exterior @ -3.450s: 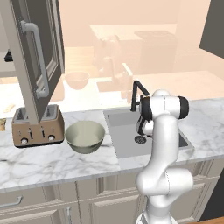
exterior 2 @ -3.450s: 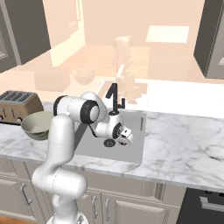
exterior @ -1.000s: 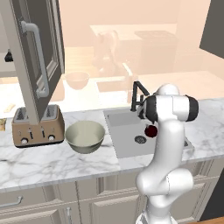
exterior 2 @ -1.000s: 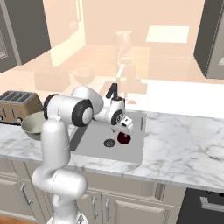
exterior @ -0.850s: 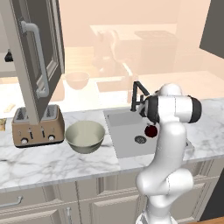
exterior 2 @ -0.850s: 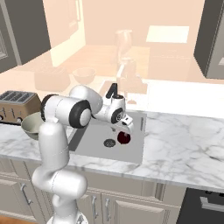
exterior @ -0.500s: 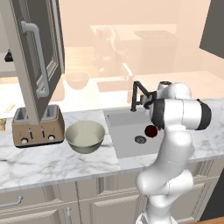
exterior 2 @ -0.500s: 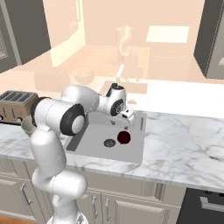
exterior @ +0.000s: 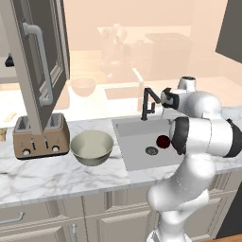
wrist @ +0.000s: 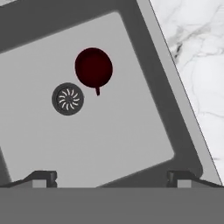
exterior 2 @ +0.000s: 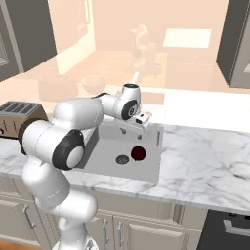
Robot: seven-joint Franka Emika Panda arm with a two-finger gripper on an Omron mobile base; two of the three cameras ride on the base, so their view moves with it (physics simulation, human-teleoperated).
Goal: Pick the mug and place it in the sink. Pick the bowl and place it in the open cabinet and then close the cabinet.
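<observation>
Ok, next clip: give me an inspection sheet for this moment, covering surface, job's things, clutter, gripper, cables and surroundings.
Surface: white marble counter, grey veins.
Mug: dark red mug stands on the floor of the sink, beside the drain, apart from the gripper.
Bowl: cream-grey bowl upright on the counter between toaster and sink, not yet moved.
Cabinet: cabinet door stands open above the toaster.
Clutter: toaster at counter's left; the bowl's reflection behind the counter.
Gripper: gripper open, empty, above the sink.
Cables: nothing seen.
Surroundings: black faucet behind the sink; base cabinets below.
</observation>
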